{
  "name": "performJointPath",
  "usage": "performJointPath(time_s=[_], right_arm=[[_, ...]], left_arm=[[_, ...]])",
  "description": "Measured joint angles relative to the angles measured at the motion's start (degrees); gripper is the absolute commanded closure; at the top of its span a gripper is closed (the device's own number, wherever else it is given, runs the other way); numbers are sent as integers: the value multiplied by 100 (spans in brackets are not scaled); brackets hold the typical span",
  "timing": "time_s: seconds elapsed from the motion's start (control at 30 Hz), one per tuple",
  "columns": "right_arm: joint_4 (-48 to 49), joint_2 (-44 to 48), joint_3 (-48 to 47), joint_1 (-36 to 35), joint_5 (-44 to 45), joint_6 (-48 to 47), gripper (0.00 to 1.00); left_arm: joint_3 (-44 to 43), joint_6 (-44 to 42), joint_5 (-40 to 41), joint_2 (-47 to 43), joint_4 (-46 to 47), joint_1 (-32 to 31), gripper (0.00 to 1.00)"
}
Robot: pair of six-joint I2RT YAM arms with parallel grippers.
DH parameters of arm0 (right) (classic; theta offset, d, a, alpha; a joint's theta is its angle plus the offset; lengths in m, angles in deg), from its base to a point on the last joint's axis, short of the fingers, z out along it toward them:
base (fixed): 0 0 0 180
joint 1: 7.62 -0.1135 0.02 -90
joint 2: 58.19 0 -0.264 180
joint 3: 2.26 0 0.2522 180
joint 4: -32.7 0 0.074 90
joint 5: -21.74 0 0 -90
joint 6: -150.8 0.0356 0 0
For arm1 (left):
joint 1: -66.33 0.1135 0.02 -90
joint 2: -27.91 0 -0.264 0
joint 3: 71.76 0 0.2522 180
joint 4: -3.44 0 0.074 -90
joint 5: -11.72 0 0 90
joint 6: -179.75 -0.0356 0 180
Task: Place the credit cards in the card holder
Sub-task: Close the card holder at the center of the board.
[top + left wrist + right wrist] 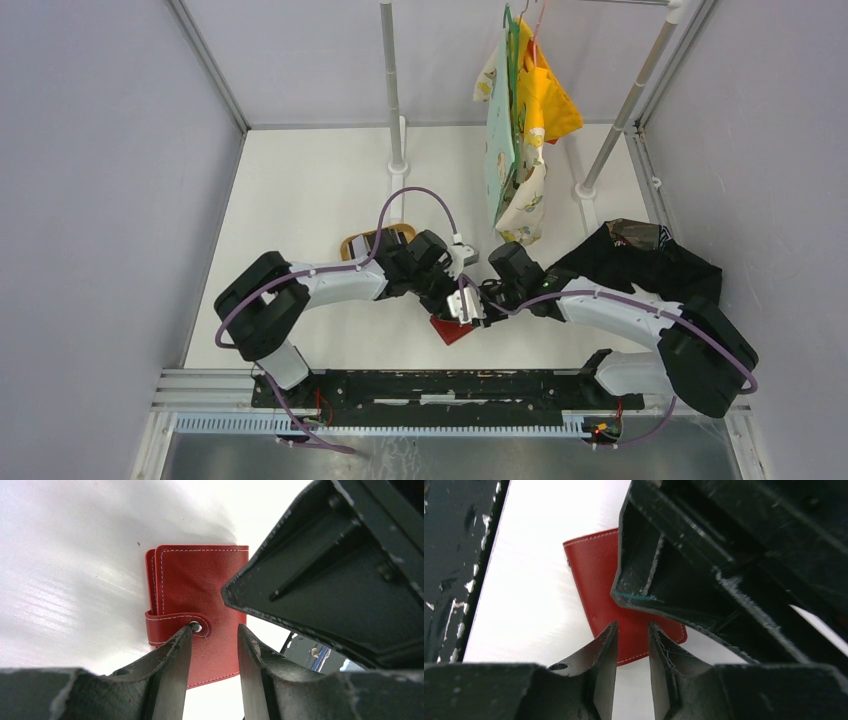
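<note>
Down at the lower middle of the overhead frame, both arms are nosed in over the same spot, so the card holder (195,580) is mostly buried under them. From up there you only get a red corner poking out. It's lying flat on the white surface (300,200), folded shut.

Stuff around it: a tan oval tray (375,240) sits just above the left arm's wrist, half hidden by it. A heap of black cloth (650,262) is bunched at the right edge, and hanging clothes (520,130) in yellow and pale prints dangle from the rack poles (392,90) at the top of the frame.

Left end effector (215,628): fingers parted, nothing pinched between them, with the red cover showing through the gap. One fingertip is right at the metal stud on the snap tab (175,620); I can't tell if it touches. In that wrist view the other arm's dark body fills the upper right and blocks the holder's right side.

Right end effector (632,626): also loosened, with a narrower gap and not gripping anything. It hangs over the holder's lower edge, and the left arm's housing covers the upper right of the view.

Material-wise, the holder is smooth leathery red with white stitching round the edges and a rounded tab. The fingers are scuffed matte black wedges.
</note>
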Motion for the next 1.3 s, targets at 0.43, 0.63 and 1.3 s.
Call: performJointPath(time_s=[0.43,0.63,1.3], right_arm=[[428,-262,4,31,-197,376,88],[466,-345,4,111,-188,527,88],[568,-472,9,153,-234,586,72]], left_arm=[[39,76,-162,83,138,153,68],[63,79,-214,96,184,197,69],[131,85,-625,142,354,348,64]])
